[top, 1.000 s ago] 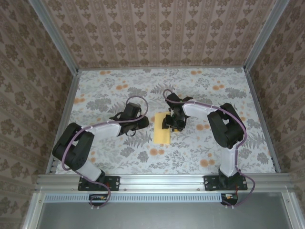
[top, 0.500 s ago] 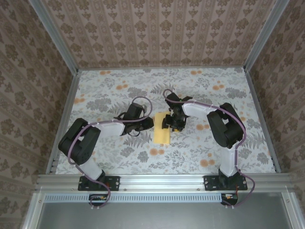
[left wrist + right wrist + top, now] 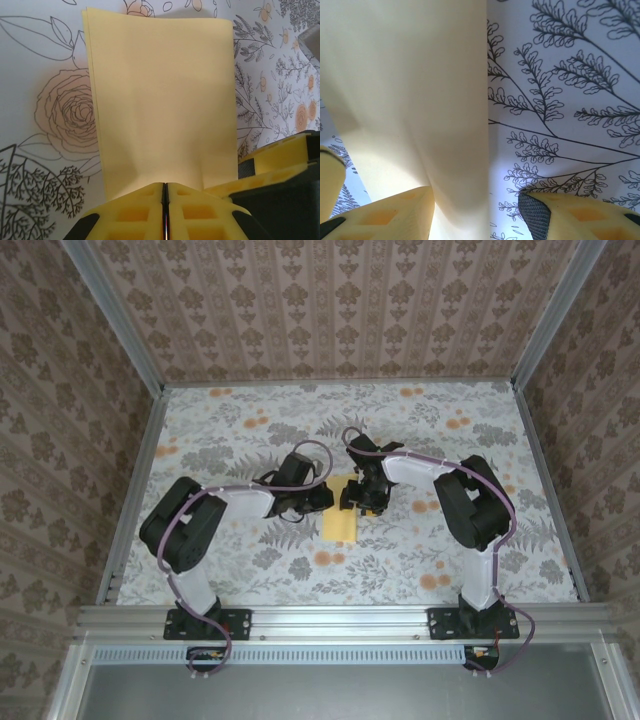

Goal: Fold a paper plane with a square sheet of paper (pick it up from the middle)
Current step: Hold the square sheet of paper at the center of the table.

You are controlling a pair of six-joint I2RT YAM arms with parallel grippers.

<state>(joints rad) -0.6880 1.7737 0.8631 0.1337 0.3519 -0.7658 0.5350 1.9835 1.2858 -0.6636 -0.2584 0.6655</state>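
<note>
The paper [image 3: 340, 525] lies mid-counter, folded into a narrow rectangle with its long side running away from the arm bases; the counter [image 3: 230, 430] has a grey leaf print with orange blotches. The left pincer [image 3: 322, 498] reaches in from the left to the paper's far left edge; the right pincer [image 3: 361, 502] stands over its far right part, close to the other. In the left wrist view the left pincer [image 3: 164, 192] has its yellow fingers [image 3: 125, 212] pressed flat together about halfway along the paper; two layers show along the paper's left side; whether the paper is caught between the fingers I cannot tell. In the right wrist view the right pincer [image 3: 475, 197] stands partly apart, straddling a raised edge of the paper [image 3: 405, 90]; its right finger [image 3: 570, 215] is clear of the paper, over bare counter [image 3: 570, 75].
</note>
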